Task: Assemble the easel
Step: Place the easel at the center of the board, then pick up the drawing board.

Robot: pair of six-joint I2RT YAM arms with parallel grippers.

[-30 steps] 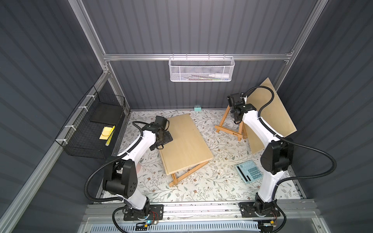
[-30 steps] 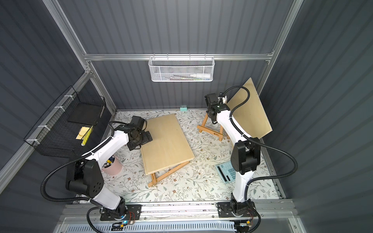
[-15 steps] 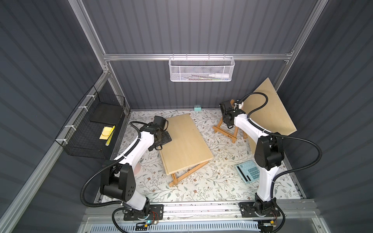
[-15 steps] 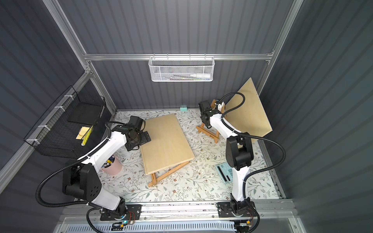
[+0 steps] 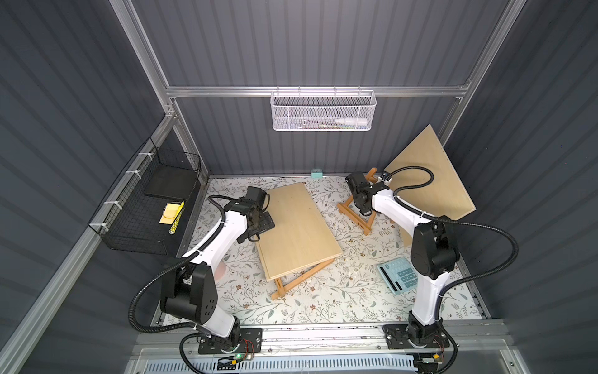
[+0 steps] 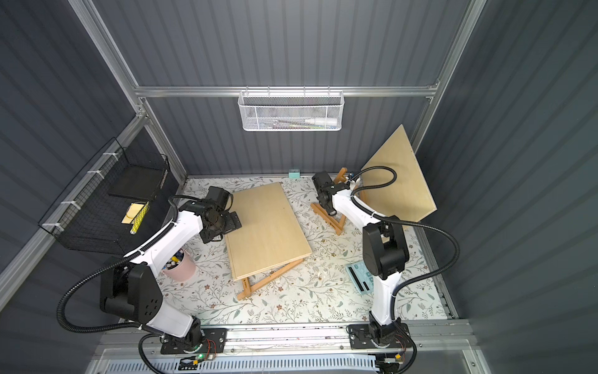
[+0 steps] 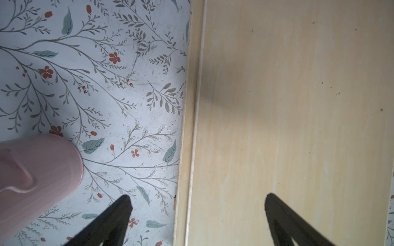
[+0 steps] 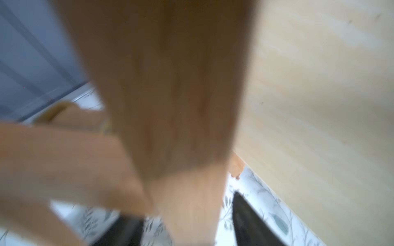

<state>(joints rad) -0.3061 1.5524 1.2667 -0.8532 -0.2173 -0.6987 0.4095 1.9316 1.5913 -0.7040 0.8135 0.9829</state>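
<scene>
**Mia:** Where is the little easel?

**Ben:** The little easel (image 5: 348,212) stands on the flowery mat (image 5: 339,291) at the back. It is just beside the leaning board (image 5: 430,181).

**Mia:** Which arm is closer to it?

**Ben:** The right one. The right gripper (image 8: 185,208) is right at it. A wooden bar (image 8: 170,106) of the easel sits between its two black fingers (image 8: 245,213).

**Mia:** Is it squeezing the bar?

**Ben:** I don't think so. The right wrist view is blurry. But the fingers are spread, and a bit of mat shows between the bar and one finger.

**Mia:** Which way does the easel lie?

**Ben:** In both top views its bottom bar slants from back-left to front-right. Its top points up, near the back wall.

**Mia:** And the other arm?

**Ben:** The left gripper (image 7: 197,196) is wide apart and holds nothing. It hangs over the long edge of the flat board (image 5: 297,226), with one finger above the mat and one above the wood. It is well apart from the little easel. A wooden frame (image 5: 301,280) pokes out from under that board.

**Mia:** So who goes next?

**Ben:** I guess the right arm does, because it is nearer. It should grab across the bar, not along it.
</scene>
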